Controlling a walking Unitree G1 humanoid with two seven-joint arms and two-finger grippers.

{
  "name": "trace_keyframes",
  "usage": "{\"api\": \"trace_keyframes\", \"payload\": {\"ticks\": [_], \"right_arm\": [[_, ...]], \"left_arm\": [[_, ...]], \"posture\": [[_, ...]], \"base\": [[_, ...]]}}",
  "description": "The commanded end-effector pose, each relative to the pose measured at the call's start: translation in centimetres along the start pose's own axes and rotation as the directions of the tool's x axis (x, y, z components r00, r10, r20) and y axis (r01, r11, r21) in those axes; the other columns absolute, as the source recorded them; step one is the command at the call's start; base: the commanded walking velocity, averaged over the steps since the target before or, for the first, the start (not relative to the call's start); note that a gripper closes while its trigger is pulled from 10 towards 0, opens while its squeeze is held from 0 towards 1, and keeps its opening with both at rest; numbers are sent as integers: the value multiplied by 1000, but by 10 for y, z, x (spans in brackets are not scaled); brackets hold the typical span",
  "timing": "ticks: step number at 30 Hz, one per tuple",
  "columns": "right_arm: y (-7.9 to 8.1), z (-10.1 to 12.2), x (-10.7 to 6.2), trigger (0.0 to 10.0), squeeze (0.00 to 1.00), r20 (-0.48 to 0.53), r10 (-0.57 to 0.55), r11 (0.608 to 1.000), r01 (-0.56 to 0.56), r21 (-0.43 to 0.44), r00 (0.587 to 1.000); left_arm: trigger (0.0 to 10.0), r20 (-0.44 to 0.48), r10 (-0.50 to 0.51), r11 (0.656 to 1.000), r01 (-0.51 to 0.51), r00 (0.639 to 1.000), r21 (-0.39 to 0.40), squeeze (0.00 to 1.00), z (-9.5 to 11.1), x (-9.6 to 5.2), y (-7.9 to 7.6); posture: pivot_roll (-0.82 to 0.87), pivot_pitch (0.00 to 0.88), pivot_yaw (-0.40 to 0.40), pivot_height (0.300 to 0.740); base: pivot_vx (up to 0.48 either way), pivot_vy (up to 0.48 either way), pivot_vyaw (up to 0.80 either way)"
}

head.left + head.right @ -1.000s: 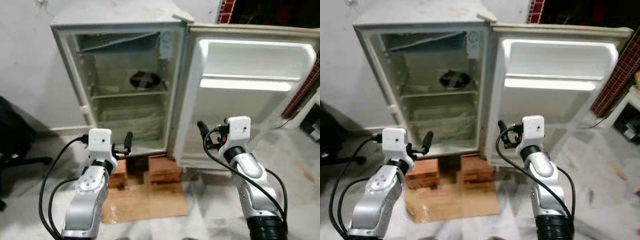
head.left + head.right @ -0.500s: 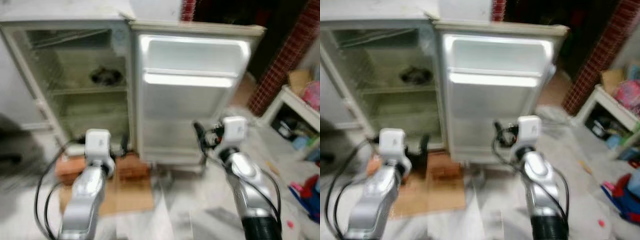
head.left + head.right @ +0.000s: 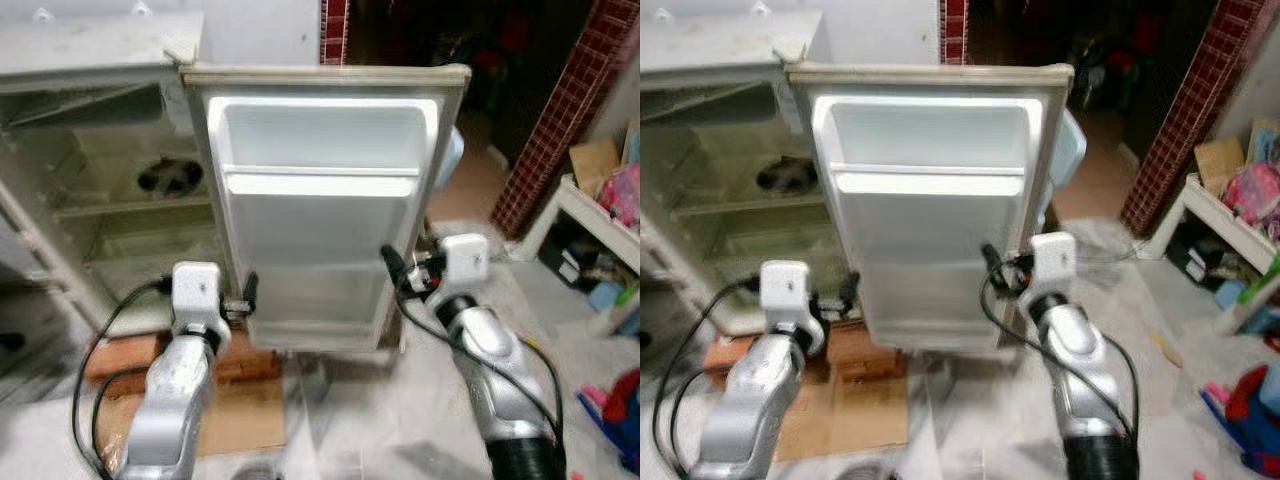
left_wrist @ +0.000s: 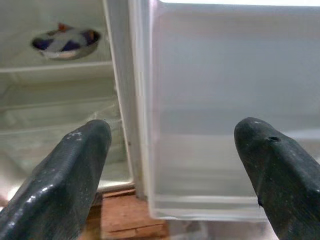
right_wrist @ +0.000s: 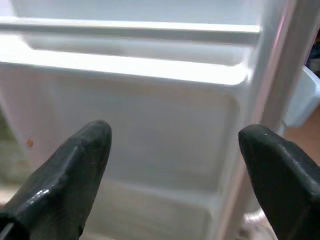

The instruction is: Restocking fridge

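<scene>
You face the open fridge door [image 3: 320,215] with both the left claw [image 4: 170,165] and right claw [image 5: 172,170] spread wide and empty, while the fridge [image 3: 95,190] interior lies nearer your left arm.

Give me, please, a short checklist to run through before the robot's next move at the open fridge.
1. Fridge door open: ok.
2. Left gripper open, holding nothing: ok.
3. Right gripper open, holding nothing: ok.
4. Item to restock in hand: not ok.
5. Free room on the shelf beside the bowl: ok.
6. Fridge steady on its bricks: cannot tell.
</scene>
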State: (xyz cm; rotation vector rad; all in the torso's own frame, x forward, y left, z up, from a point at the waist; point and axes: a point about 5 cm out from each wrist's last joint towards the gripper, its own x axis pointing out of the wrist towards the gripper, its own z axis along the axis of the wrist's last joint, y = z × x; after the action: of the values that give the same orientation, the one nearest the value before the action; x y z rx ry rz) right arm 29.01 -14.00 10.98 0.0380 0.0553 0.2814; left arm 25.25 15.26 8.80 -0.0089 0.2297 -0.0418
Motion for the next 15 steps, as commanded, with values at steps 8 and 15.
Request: {"api": "trace_keyframes", "payload": {"ticks": [8, 15], "right_arm": [[-9, -1, -4, 10000, 0, -3, -24, 1000, 24, -5, 1000], [-5, -2, -6, 10000, 0, -4, 16, 999, -16, -28, 1000]], "left_arm": [[10000, 10, -16, 1000, 16, 1000, 2, 0, 3, 2, -7], [10000, 9, -13, 1000, 12, 1000, 5, 0, 3, 2, -7]], "posture": [[32, 0, -4, 740], [31, 0, -6, 740]], "base": [[214, -342, 91], [0, -459, 68]]}}
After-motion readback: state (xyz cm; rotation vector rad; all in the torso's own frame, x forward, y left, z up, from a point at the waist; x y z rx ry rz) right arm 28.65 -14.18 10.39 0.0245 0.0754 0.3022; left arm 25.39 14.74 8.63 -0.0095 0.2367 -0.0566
